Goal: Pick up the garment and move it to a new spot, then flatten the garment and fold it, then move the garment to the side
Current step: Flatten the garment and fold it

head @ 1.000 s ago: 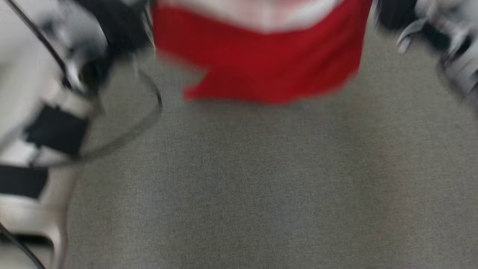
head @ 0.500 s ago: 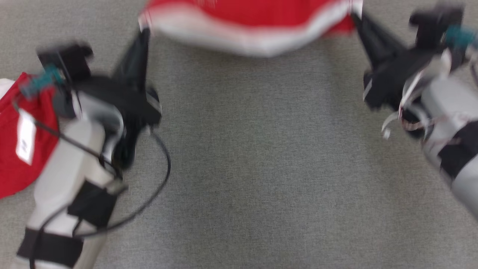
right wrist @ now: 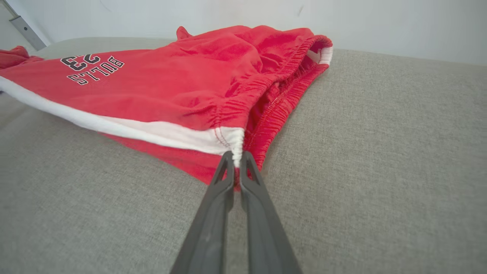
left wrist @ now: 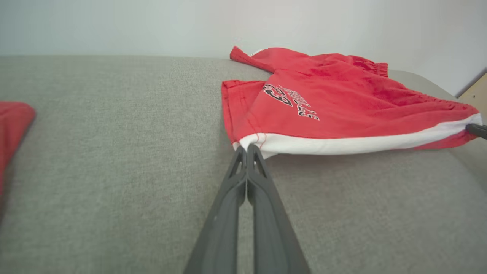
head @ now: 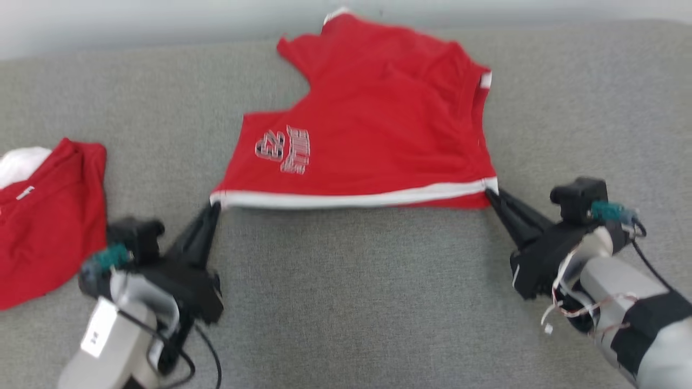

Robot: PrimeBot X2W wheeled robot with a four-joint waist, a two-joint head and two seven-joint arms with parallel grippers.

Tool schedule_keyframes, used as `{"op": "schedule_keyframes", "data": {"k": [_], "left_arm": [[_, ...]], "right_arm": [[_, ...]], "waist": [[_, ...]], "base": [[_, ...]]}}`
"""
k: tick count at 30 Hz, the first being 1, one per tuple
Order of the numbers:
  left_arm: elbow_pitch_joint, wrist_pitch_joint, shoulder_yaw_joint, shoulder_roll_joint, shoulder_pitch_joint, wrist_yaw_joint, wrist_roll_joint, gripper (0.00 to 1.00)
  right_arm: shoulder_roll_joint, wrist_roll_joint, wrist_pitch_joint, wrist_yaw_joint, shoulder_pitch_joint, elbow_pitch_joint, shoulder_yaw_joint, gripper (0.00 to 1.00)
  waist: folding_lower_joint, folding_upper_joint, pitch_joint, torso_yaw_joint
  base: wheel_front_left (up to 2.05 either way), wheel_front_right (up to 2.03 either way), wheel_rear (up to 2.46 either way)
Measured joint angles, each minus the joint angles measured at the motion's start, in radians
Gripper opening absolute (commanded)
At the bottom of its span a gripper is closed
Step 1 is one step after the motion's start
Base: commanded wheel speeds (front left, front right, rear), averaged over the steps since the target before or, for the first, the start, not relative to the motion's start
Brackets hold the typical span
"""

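Observation:
The garment [head: 373,129] is a pair of red shorts with a white side stripe and a "BULLS 23" print, spread on the grey cloth surface. My left gripper [head: 215,205] is shut on the stripe's left corner, at the leg hem. In the left wrist view the closed fingers [left wrist: 246,152] pinch that corner of the garment [left wrist: 342,110]. My right gripper [head: 491,193] is shut on the stripe's right corner, at the elastic waistband. In the right wrist view the gripper [right wrist: 236,156] clamps the white corner of the garment [right wrist: 182,83]. The near edge lies stretched between both grippers.
Another red garment [head: 43,216] with a white piece lies crumpled at the far left, its edge seen in the left wrist view [left wrist: 11,125]. A pale wall runs behind the grey surface [head: 367,302]. Open grey cloth lies between my arms and toward me.
The head camera has tilted, shifting the whole picture. The shorts, hanging between both grippers a second ago, now lie spread on the surface with both grippers low, holding the near corners.

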Motion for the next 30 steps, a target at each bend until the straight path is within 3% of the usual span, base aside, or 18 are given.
{"op": "schedule_keyframes", "data": {"k": [11, 19, 30], "left_arm": [[0.002, -0.017, -0.023, -0.020, 0.237, 0.002, -0.027, 0.00], [-0.024, -0.017, -0.057, -0.008, 0.392, 0.037, -0.027, 0.00], [-0.034, 0.016, -0.069, -0.017, 0.430, 0.055, -0.031, 0.00]], "right_arm": [[-0.038, 0.075, -0.001, 0.000, 0.206, -0.050, 0.051, 0.00], [-0.045, 0.107, -0.001, 0.000, 0.345, -0.071, 0.066, 0.00], [-0.046, 0.123, 0.019, 0.000, 0.395, -0.084, 0.088, 0.00]], "waist": [[-0.0001, -0.0001, -0.152, -0.011], [-0.0001, -0.0002, -0.282, -0.011], [0.0001, -0.0002, -0.317, -0.009]], "base": [[0.00, 0.00, 0.00], [0.00, 0.00, 0.00], [0.00, 0.00, 0.00]]}}
